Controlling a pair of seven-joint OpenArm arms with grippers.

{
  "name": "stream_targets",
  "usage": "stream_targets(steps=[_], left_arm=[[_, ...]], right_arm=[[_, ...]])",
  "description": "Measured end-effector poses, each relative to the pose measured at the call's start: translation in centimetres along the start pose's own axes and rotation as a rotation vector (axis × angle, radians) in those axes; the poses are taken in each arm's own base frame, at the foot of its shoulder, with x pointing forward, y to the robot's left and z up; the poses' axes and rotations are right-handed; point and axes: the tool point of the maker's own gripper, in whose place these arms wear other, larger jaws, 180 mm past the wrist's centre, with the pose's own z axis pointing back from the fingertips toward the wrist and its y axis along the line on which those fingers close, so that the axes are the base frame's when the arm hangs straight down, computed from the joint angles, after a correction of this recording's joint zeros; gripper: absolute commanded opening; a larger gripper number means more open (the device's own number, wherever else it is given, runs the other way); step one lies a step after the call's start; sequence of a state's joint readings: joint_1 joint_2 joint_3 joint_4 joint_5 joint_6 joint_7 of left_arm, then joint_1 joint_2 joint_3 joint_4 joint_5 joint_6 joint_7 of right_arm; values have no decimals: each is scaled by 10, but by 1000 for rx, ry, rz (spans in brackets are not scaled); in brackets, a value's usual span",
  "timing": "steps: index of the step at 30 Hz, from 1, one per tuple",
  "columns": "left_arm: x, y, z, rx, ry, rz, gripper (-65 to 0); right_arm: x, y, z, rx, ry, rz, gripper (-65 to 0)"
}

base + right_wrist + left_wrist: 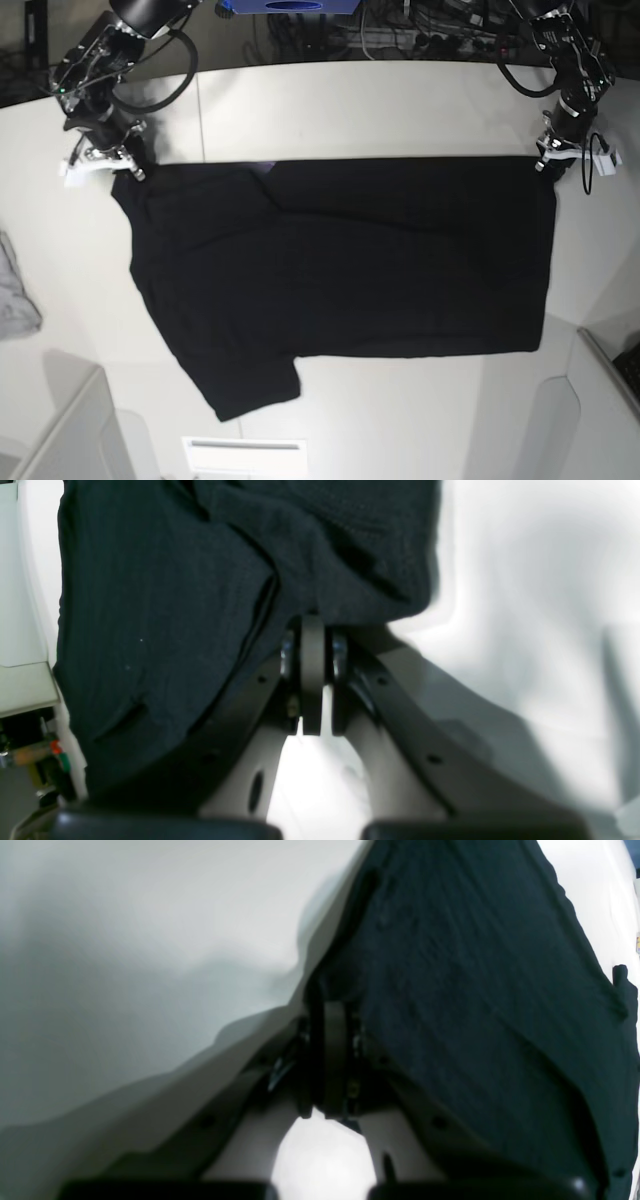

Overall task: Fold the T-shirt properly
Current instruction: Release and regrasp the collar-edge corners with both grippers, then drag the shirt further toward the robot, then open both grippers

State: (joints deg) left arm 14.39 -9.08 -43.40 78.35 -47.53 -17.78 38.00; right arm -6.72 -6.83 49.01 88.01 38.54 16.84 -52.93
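Your base view holds these items:

- T-shirt (340, 265): black, plain side up, far edge held up off the white table (350, 110), the rest lying on it; one short sleeve points to the near-left corner.
- Right gripper (128, 163): at the shirt's far-left corner, jaws pressed together on the cloth edge.
- Left gripper (546, 163): at the shirt's far-right corner, closed on the fabric there.
- Grey cloth (15, 300): crumpled at your left edge, well apart from the shirt.
- Blue box (290, 6): beyond the table's far side.

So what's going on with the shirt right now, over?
Left gripper and right gripper both shut on T-shirt corners. Shirt's far edge lifted, rest on white table. Nothing blocking.
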Motion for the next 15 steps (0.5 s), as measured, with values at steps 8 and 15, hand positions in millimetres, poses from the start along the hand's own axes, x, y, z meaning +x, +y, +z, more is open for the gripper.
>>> stream_targets(steps=[8,15], left_arm=[[0,7,13,27,18,-50,-650],[-3,7,28,34,28,-95,-650]], right_arm=[[1,-3,11,-18,-9,29,-650],[-12,-18,20,-50,11,24,-650]])
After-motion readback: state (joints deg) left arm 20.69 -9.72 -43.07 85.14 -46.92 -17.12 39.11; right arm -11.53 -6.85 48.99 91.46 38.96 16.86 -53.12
